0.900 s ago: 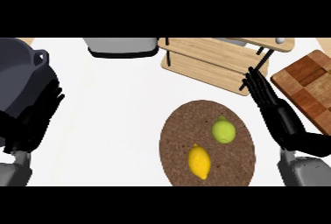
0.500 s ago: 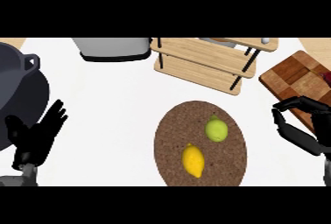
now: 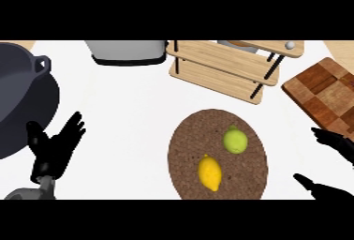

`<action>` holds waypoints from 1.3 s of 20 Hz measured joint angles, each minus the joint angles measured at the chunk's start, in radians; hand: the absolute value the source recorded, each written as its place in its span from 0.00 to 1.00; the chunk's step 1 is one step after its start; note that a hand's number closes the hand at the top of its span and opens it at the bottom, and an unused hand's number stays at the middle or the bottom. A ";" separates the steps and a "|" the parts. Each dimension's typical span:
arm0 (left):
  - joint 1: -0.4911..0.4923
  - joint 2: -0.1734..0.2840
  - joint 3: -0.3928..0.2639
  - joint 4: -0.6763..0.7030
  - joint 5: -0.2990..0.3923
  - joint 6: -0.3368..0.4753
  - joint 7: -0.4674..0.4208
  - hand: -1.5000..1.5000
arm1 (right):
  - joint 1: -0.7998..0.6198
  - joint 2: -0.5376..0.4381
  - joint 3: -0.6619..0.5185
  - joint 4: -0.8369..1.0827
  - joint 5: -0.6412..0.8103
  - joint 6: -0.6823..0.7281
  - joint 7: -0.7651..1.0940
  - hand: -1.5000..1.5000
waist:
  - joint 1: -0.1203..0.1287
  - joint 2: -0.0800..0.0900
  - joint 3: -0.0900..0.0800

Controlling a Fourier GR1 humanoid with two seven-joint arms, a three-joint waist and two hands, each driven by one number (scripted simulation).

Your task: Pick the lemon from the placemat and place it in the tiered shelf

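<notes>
The lemon is yellow and egg-shaped. It lies on the round, brown, speckled placemat, near a green lime. The wooden tiered shelf has flat boards and thin black legs. The left hand is open, fingers straight. The right hand is open too, holding nothing.

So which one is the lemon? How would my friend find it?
Look for the round brown placemat on the white counter, just below the wooden tiered shelf. Two fruits sit on it. The lemon is the yellow one nearer the bottom; the lime above it is green.
</notes>
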State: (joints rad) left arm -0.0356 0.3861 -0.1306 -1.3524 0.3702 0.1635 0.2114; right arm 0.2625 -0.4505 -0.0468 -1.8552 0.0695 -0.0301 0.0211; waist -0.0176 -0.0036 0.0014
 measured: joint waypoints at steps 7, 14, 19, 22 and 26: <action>-0.012 -0.034 -0.007 0.005 -0.026 0.012 0.004 0.50 | 0.081 -0.075 0.067 -0.291 -0.023 0.135 0.222 0.00 | 0.006 -0.002 0.001; -0.022 -0.031 0.004 0.014 -0.030 -0.015 0.009 0.50 | -0.014 -0.092 0.236 -0.504 0.096 0.154 0.639 0.00 | 0.023 0.001 0.000; -0.040 -0.047 0.003 0.024 -0.044 -0.014 0.013 0.50 | -0.206 -0.019 0.393 -0.497 0.256 0.130 0.932 0.00 | 0.034 0.003 -0.001; -0.036 -0.049 0.005 0.026 -0.052 -0.022 -0.003 0.50 | -0.313 0.027 0.464 -0.443 0.350 0.135 1.032 0.00 | 0.037 0.002 -0.001; -0.028 -0.050 0.010 0.014 -0.057 -0.023 0.003 0.50 | -0.396 0.112 0.551 -0.327 0.446 0.134 1.077 0.00 | 0.036 0.001 0.000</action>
State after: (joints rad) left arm -0.0632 0.3365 -0.1206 -1.3387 0.3135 0.1405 0.2144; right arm -0.1336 -0.3382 0.5045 -2.1819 0.5155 0.1043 1.0979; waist 0.0185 -0.0023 0.0012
